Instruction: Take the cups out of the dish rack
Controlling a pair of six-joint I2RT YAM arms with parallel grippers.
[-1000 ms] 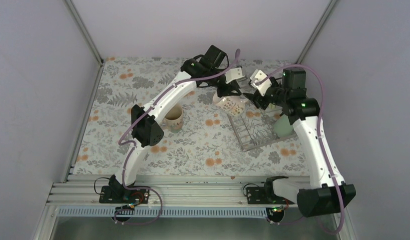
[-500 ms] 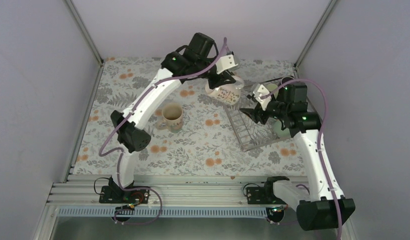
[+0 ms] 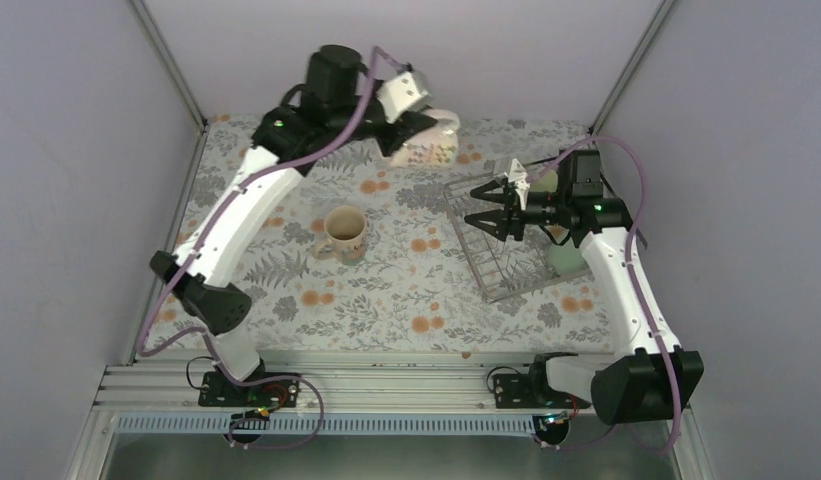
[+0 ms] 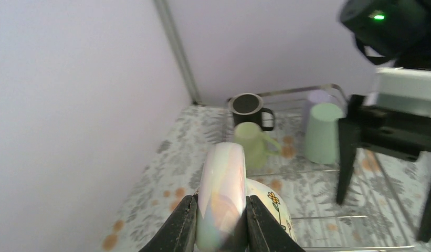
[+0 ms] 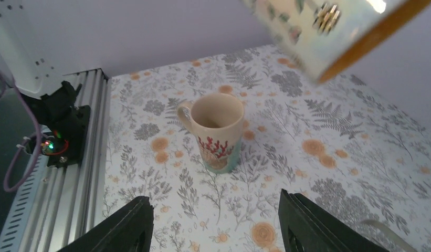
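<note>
My left gripper (image 3: 410, 132) is raised high over the back of the table, shut on the pearly handle of the patterned mug with orange inside (image 3: 429, 150). In the left wrist view the left gripper (image 4: 221, 203) pinches that handle, with the mug body (image 4: 270, 207) below it. My right gripper (image 3: 473, 206) hangs open and empty over the left end of the dish rack (image 3: 496, 272). In the rack stand a black mug (image 4: 249, 106), a pale green mug (image 4: 251, 144), a green tumbler (image 4: 322, 132) and a lavender tumbler (image 4: 316, 96).
A cream mug with a red coral pattern (image 3: 344, 233) stands upright on the floral tablecloth, left of the rack; it also shows ahead of the right gripper (image 5: 216, 231). Enclosure walls and corner posts (image 4: 176, 47) stand close behind. A metal rail (image 3: 386, 385) runs along the near edge.
The left arm has lifted the patterned mug up and back-left, away from the rack. The right gripper has swung left over the rack's left end, its jaws still apart.
</note>
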